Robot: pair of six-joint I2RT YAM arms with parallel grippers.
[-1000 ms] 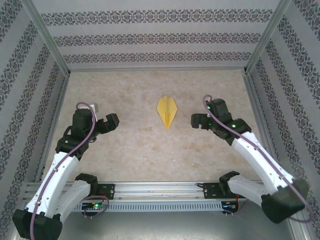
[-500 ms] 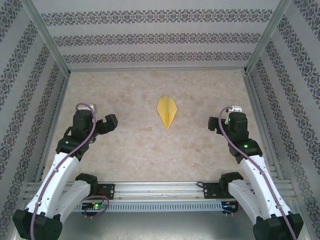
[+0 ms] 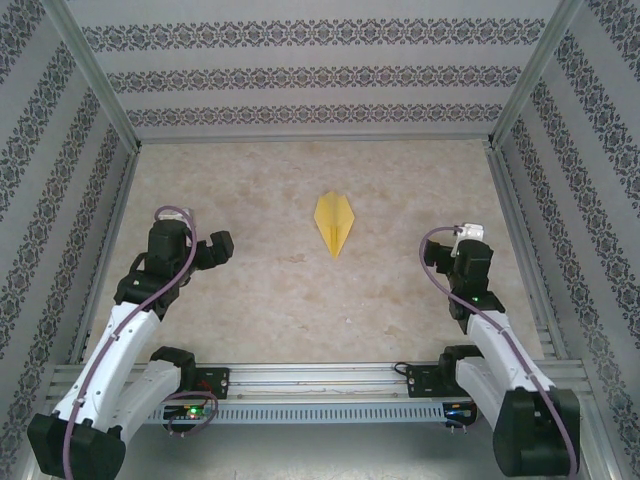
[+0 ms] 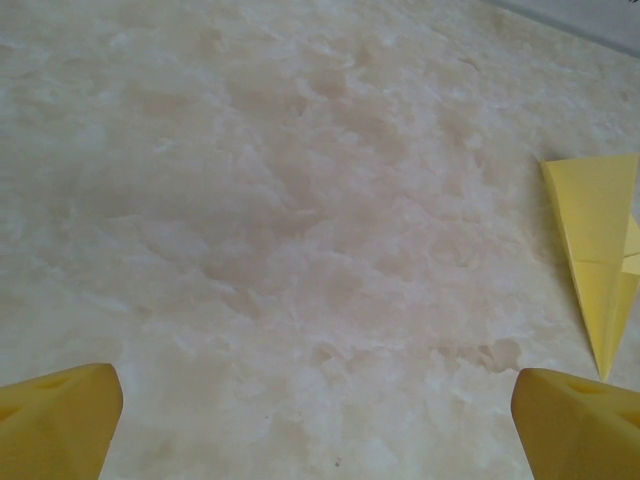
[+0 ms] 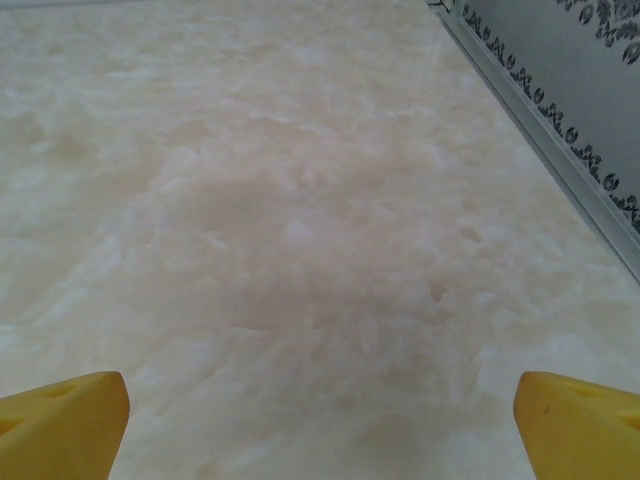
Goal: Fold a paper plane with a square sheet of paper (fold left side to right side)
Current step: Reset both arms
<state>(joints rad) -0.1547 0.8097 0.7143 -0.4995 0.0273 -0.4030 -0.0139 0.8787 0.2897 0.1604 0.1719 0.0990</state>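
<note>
marble-look table (image 3: pixel 260 300), patterned walls (image 3: pixel 300 75) | top: paper plane (image 3: pixel 335 222) flat mid-table, well apart from left gripper (image 3: pixel 222 245) and right gripper (image 3: pixel 468 238) | left wrist: jaws wide, empty, plane at right | right wrist: jaws wide, empty | plane likely light, flimsy, slippery; pinch centre crease

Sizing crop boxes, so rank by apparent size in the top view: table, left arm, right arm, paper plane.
1. table
2. left arm and right arm, about alike; their poses differ, so unranked
3. paper plane, clearly smallest
</note>
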